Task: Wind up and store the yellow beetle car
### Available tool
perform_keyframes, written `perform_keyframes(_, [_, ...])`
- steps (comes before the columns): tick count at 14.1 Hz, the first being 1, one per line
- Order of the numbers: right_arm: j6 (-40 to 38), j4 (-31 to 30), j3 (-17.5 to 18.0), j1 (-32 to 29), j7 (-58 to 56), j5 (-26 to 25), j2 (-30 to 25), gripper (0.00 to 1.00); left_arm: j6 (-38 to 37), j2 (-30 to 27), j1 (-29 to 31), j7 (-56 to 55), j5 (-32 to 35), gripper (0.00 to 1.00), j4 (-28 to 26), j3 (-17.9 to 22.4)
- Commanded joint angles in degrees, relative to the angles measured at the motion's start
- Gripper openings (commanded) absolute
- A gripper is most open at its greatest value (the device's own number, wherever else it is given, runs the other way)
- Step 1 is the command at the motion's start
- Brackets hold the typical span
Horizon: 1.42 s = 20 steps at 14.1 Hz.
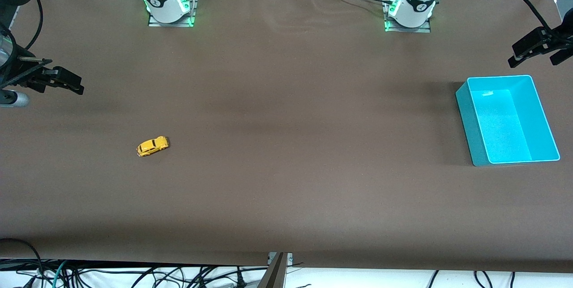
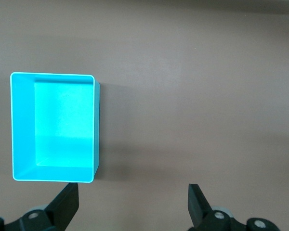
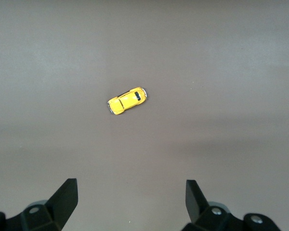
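Observation:
The yellow beetle car (image 1: 152, 146) stands on its wheels on the brown table, toward the right arm's end; the right wrist view shows its roof (image 3: 128, 100). My right gripper (image 1: 74, 84) hangs open and empty above the table at that end, its jaws (image 3: 131, 190) apart from the car. A cyan bin (image 1: 465, 109) sits empty toward the left arm's end and shows in the left wrist view (image 2: 22, 126). My left gripper (image 1: 515, 55) hangs open over the table beside the bin, with nothing between its jaws (image 2: 132, 197).
The brown table cloth (image 1: 286, 100) has slight wrinkles between the two arm bases. Cables run along the table's edge nearest the front camera, and a metal strut (image 1: 275, 272) stands there.

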Motion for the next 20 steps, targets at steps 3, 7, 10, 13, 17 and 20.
perform_keyframes(3, [-0.36,1.43,0.02,-0.17,-0.59,-0.46,0.58,0.99,-0.92,0.77,0.30,0.26,-0.51,1.00,1.53,-0.27])
perform_keyframes(7, [-0.36,1.43,0.02,-0.17,-0.59,-0.37,0.58,0.99,-0.92,0.77,0.30,0.26,-0.51,1.00,1.61,-0.27])
perform_keyframes(10, [-0.36,1.43,0.02,-0.26,-0.59,-0.37,0.58,0.99,-0.92,0.77,0.30,0.26,-0.51,1.00,1.53,-0.27])
perform_keyframes(13, [-0.28,1.43,0.28,0.26,-0.33,-0.90,1.80,0.99,-1.45,0.77,0.30,0.25,-0.51,1.00,1.35,-0.27])
perform_keyframes(17, [-1.94,1.26,0.28,1.84,0.55,-1.34,3.66,0.99,-1.36,1.29,0.21,0.26,-0.86,1.00,1.53,-0.27])
perform_keyframes(20, [-3.35,0.20,0.28,2.55,-4.07,-1.43,6.54,0.99,-1.36,1.29,0.30,0.34,-0.77,1.00,1.62,-0.27])
